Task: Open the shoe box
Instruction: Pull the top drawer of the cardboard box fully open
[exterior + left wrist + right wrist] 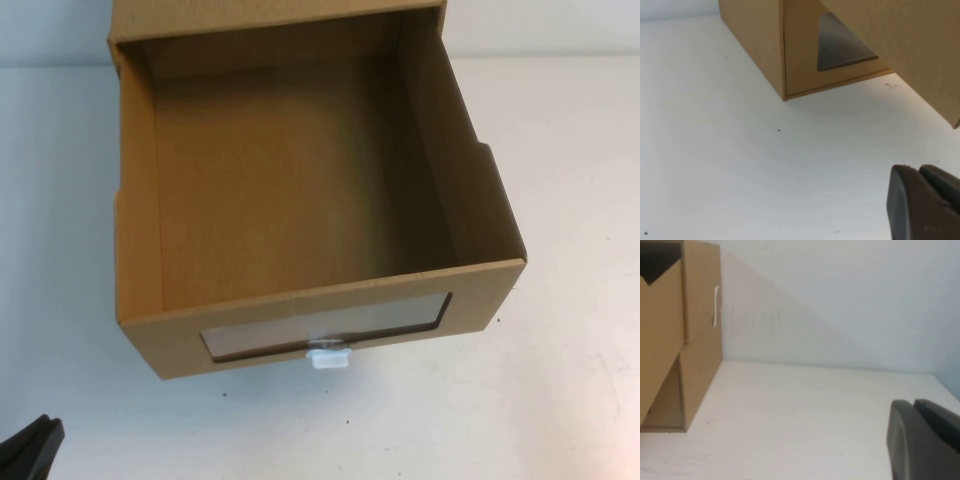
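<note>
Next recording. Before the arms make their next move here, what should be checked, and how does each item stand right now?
1. Shoe box drawer drawn out of its sleeve: ok, the whole interior is exposed.
2. Drawer contents: ok, it is empty.
3. White pull tab on the windowed front is free: ok, nothing touches it.
4. Left gripper clear of the box: ok. It is shut and empty, low over the table at the near left.
5. Right gripper clear of the box: ok. It is shut and empty, apart from the box and out of the high view.
</note>
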